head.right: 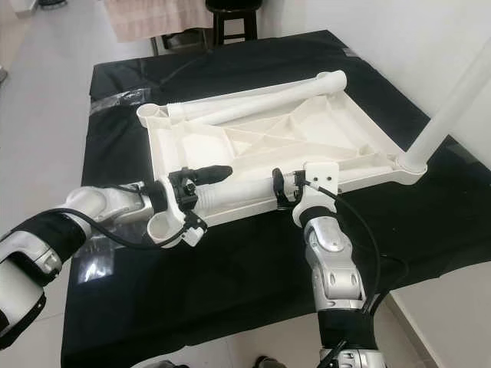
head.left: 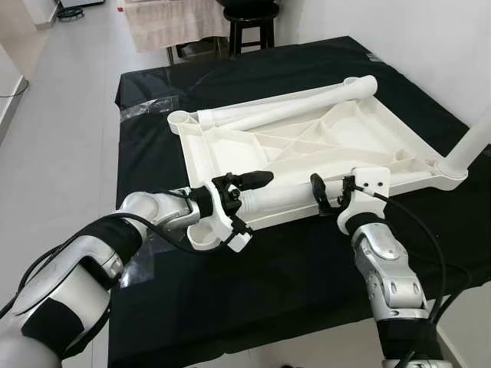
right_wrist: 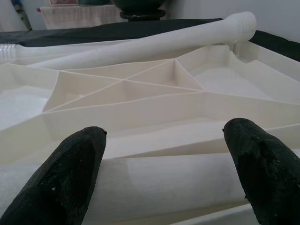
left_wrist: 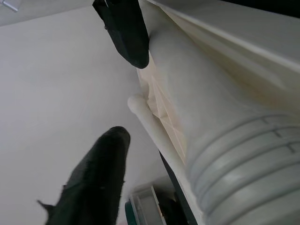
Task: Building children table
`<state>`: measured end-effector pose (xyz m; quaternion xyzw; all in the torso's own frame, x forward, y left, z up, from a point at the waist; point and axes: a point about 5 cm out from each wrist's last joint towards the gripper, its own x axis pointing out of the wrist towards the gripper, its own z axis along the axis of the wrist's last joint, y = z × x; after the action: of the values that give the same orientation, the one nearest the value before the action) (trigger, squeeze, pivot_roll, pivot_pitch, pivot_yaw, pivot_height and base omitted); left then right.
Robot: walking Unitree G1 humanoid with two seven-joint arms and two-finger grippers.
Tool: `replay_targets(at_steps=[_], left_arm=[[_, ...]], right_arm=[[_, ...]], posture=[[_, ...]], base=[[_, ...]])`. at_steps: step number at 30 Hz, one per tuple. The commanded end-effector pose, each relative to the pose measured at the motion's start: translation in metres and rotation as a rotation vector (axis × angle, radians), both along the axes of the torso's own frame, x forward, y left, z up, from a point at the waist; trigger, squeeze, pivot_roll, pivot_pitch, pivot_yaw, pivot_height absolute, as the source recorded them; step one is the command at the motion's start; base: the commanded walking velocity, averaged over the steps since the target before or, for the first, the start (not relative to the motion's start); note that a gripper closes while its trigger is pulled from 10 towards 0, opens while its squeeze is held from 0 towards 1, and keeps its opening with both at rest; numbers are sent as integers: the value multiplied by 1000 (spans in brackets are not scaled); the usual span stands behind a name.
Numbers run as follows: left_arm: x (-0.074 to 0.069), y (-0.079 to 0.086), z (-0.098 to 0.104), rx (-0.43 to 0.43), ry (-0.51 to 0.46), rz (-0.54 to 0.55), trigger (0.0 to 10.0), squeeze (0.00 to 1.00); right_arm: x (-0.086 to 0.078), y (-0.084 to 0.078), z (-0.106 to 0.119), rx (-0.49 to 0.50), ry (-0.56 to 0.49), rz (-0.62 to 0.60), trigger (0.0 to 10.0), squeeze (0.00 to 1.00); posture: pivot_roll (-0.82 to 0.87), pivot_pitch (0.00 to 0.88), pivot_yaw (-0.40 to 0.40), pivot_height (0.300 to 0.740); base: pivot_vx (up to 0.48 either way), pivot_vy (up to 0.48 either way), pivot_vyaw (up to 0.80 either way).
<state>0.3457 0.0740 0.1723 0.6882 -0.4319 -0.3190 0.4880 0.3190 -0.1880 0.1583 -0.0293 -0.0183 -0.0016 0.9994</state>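
- Upside-down white tabletop on a black cloth-covered table, ribbed underside facing up.
- Loose white leg lying along the tabletop's near edge, by the two grippers.
- Left gripper at that leg's threaded end; both black fingers above the tube, which is not between them. Whether they press on it cannot be told.
- Left wrist view: ridged threaded collar of the leg close beside the fingers, the two tips standing well apart, a pale wall behind them.
- Right gripper near the leg's middle, fingers parted and reaching over the tube toward the tabletop.
- Right wrist view: both fingertips wide apart with the smooth tube lying across beneath them, apparently not clamped; beyond the tips, the triangular ribs of the underside.
- Two more legs lying together along the tabletop's far edge, well beyond the fingers; the right wrist view gives the ridged end of one of them.
- Fourth leg standing up from the tabletop's corner socket, to the right of the right gripper, seen from the head views.
- Dark stool past the table's far end, a beige cloth hanging beside it.
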Motion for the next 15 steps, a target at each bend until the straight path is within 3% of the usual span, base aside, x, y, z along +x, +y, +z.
replay_targets(at_steps=[1, 12, 15], left_arm=[[0, -4, 4, -22, -26, -22, 0, 0], [6, 4, 15, -124, -37, 18, 0, 0], [12, 13, 27, -198, -51, 63, 0, 0]], right_arm=[[-1, 3, -4, 11, 26, 5, 10000, 0], [1, -2, 3, 19, -1, -10, 10000, 0], [3, -3, 14, 103, -42, 17, 10000, 0]], posture=[[-5, 139, 32, 740], [-7, 137, 33, 740], [-8, 136, 31, 740]], base=[[0, 0, 0], [0, 0, 0], [0, 0, 0]])
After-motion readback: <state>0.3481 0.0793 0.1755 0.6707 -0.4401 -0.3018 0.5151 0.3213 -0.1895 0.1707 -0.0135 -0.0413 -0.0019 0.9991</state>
